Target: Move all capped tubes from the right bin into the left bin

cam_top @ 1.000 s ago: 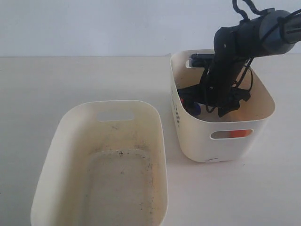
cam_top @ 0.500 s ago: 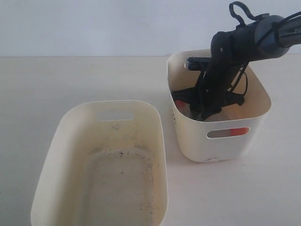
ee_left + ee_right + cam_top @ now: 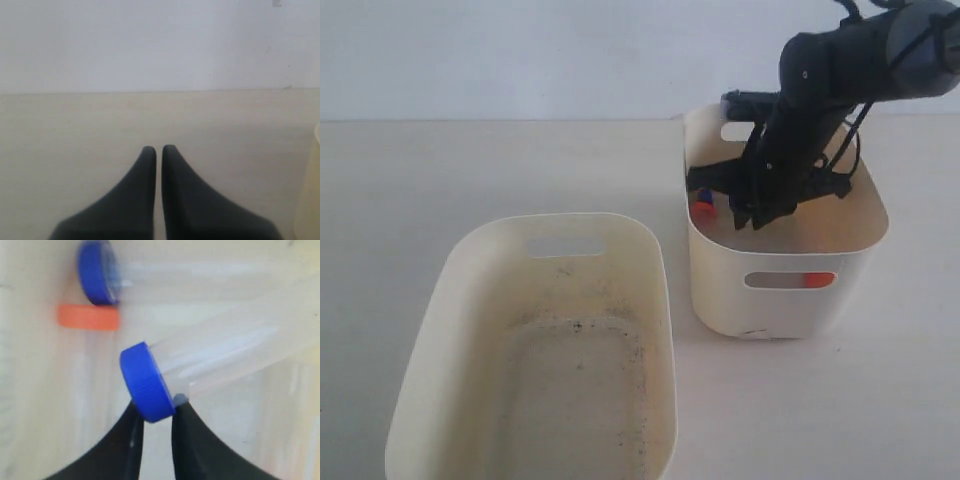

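Note:
My right gripper (image 3: 155, 410) is shut on the blue cap of a clear capped tube (image 3: 147, 382), whose body slants away over the bin floor. Another blue-capped tube (image 3: 95, 272) and an orange cap (image 3: 89, 317) lie beyond it. In the exterior view the right gripper (image 3: 740, 215) reaches down inside the right bin (image 3: 790, 300), with an orange cap (image 3: 703, 208) beside it and another orange cap (image 3: 817, 280) showing through the front slot. The left bin (image 3: 470, 260), grimy-floored, holds no tubes. My left gripper (image 3: 159, 148) is shut on nothing over bare table.
The pale table (image 3: 440, 170) spreads around both bins. The left wrist view catches a cream bin edge (image 3: 310, 200) at its side. A plain wall stands behind the table.
The right arm has risen a little inside the right bin, with a blue-capped tube in its grip. The right bin has shifted and turned slightly toward the left.

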